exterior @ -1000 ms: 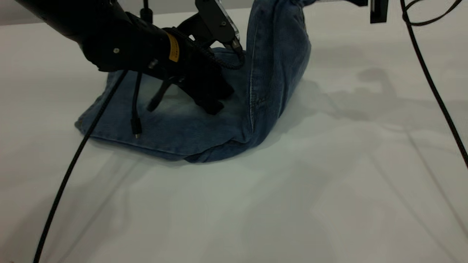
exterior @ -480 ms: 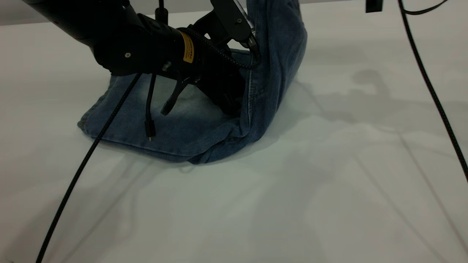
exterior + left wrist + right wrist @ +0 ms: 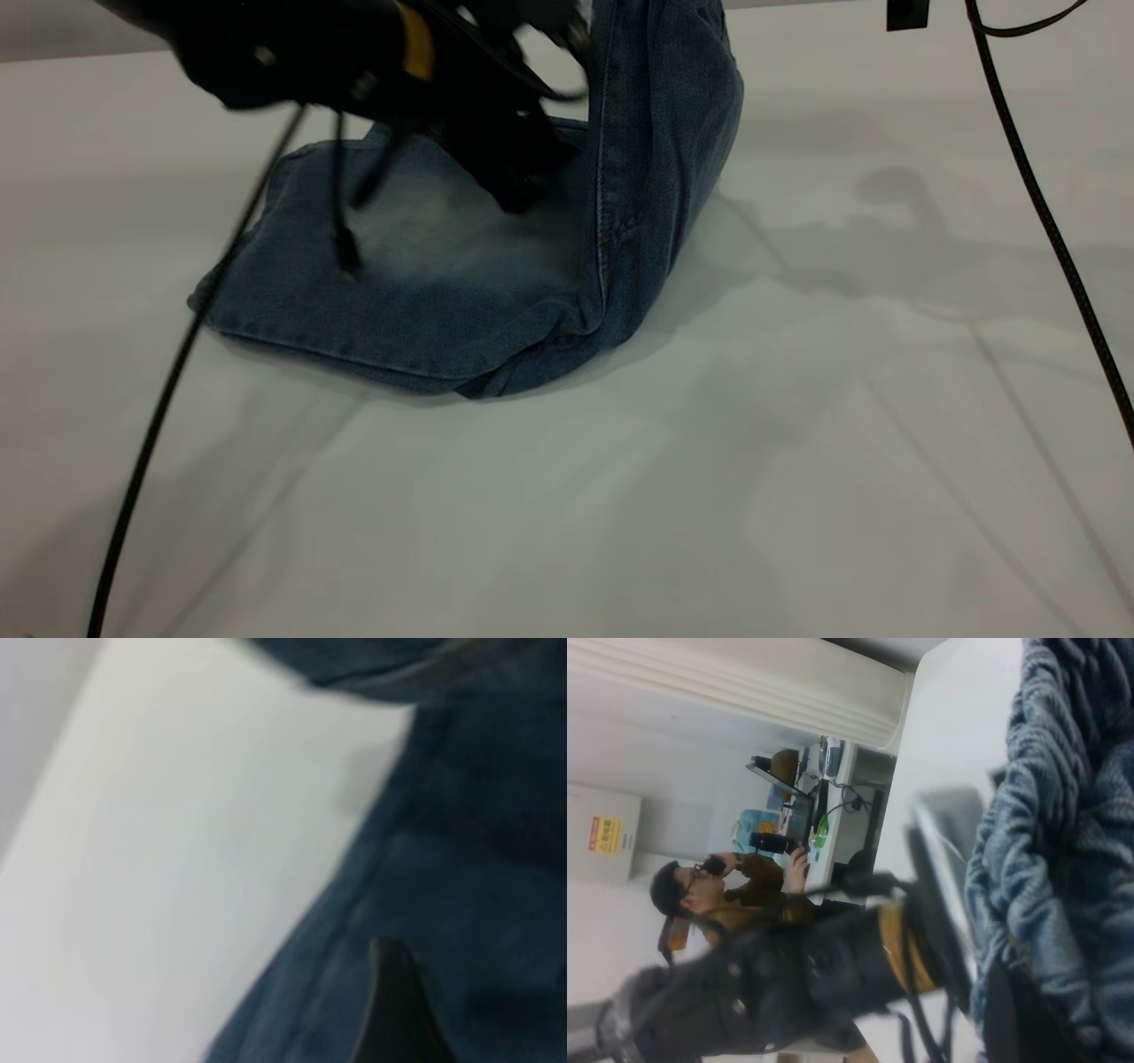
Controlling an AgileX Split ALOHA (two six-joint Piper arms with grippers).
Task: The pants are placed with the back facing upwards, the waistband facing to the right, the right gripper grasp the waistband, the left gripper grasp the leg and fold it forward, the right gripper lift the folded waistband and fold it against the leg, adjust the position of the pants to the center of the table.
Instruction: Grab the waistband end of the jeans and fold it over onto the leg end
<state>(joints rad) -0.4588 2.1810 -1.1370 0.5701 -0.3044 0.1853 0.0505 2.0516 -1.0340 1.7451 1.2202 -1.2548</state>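
I see the pants [image 3: 461,292] folded flat at the table's [image 3: 797,443] left-centre, their right part rising straight up out of frame, ruched waistband [image 3: 1050,859] clamped by my right gripper [image 3: 1028,1023]. My left gripper [image 3: 518,190] sits just above the flat denim; its fingers are parted. Bare tabletop lies wide before and right of the hem.

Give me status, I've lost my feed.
Left gripper over the pants, clear of denim. Right gripper out of frame; waistband end hangs raised. Nothing else on the table.
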